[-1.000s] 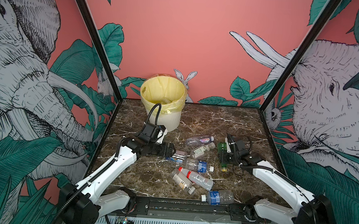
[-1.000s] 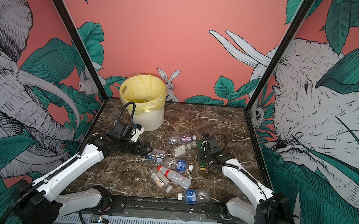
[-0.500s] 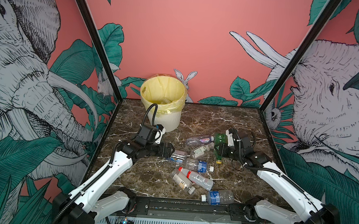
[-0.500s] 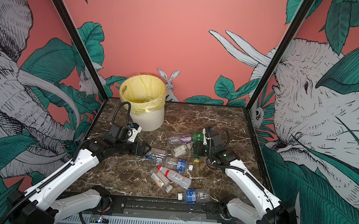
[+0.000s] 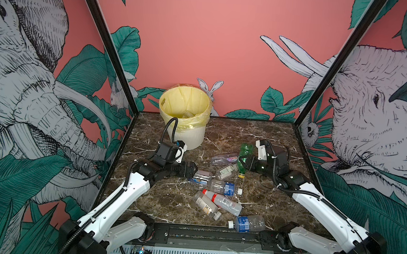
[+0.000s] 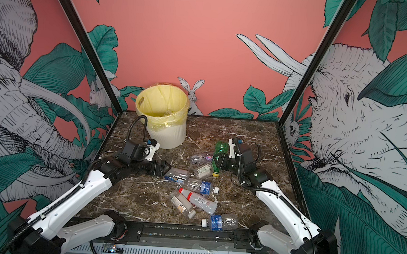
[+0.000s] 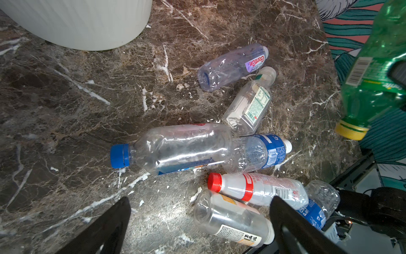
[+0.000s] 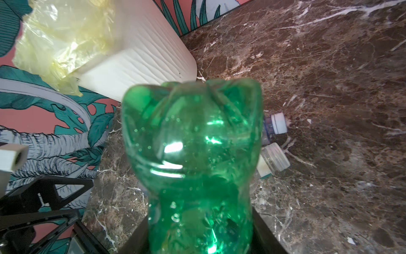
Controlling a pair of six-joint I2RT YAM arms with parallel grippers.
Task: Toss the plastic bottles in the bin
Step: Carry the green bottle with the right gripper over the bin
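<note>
Left claw wide, raised — right claw clamped, aloft.

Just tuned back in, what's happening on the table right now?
The right claw grips a green bottle around its middle, cap down, lifted off the marble table, not yet over the bin. The left claw is open, well above the table near the blue-capped clear bottle, holding nothing. Seven bottles lie on the marble table; the bin seems to hold at least one.
</note>
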